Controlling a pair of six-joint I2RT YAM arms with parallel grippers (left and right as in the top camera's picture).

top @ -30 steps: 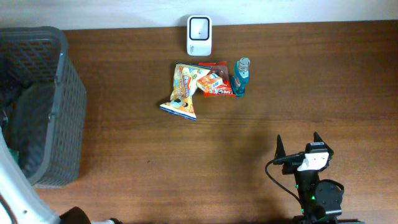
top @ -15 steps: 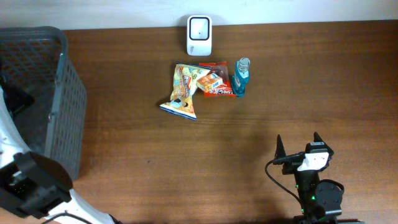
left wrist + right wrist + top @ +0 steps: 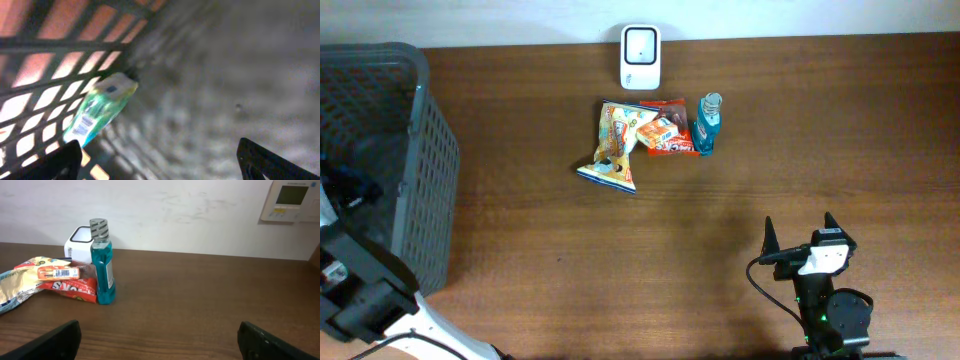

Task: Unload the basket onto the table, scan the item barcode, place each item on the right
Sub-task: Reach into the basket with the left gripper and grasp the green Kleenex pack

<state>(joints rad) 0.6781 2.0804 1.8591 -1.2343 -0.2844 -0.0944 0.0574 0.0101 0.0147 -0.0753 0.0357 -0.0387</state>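
Right gripper (image 3: pixel 799 224), lower right of the overhead frame, spread wide and empty, looks the nearer arm. The blue bottle (image 3: pixel 708 125) stands upright up-left of it, with the red packet (image 3: pixel 672 142) touching it on the left and the scanner (image 3: pixel 640 57) at top centre. Left gripper (image 3: pixel 159 150) (also wide, empty) hangs inside the basket (image 3: pixel 425 150), far left.

Brown table (image 3: pixel 720 200): basket (image 3: pixel 432 150) at left; scanner (image 3: pixel 640 57), snack packets (image 3: pixel 616 145), blue bottle (image 3: pixel 708 125) clustered.

Place: mock shop checkout (staged on a table, not a real store)
Signs: white scanner (image 3: pixel 640 57), snack packets (image 3: pixel 617 145), blue bottle (image 3: pixel 708 124), grey basket (image 3: pixel 432 160) on a wooden worktop (image 3: pixel 790 150)
Backdrop: plain wall, control panel (image 3: pixel 290 200)
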